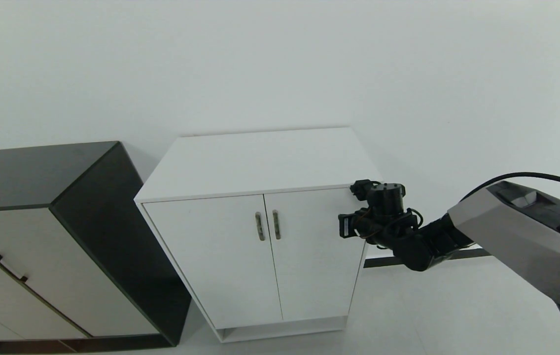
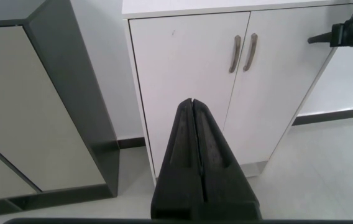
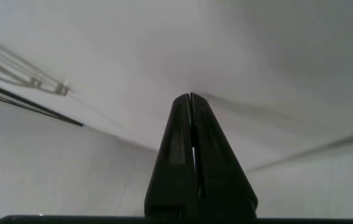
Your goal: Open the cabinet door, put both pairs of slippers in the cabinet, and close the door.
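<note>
White cabinet (image 1: pixel 260 162) is standing on the floor (image 1: pixel 433 305) against the far wall (image 1: pixel 280 59), roughly mid-scene. Left door (image 1: pixel 216 256) and right door (image 1: pixel 314 256) are both sitting shut, meeting at the centre seam. Two upright handles (image 1: pixel 259 226) (image 1: pixel 276 224) are sitting side by side near the top of that seam, one on each door. Dark cabinet (image 1: pixel 97 222) with a pale front is standing just left of the white one, with a narrow gap between them. Right arm (image 1: pixel 408 241) is coming in from the right, and its wrist is hanging at the cabinet's upper right corner, in front of the right door's top edge; cannot tell if it is touching. Right tool (image 3: pixel 192 102) is showing its fingers pressed together, narrow, gripping nothing, and pointing at a plain white surface. Left tool (image 2: pixel 192 102) is also narrow, fingers closed against each other, holding nothing. It is sitting on the near side, well apart from the cabinet, and aiming toward the lower part of the left door.
</note>
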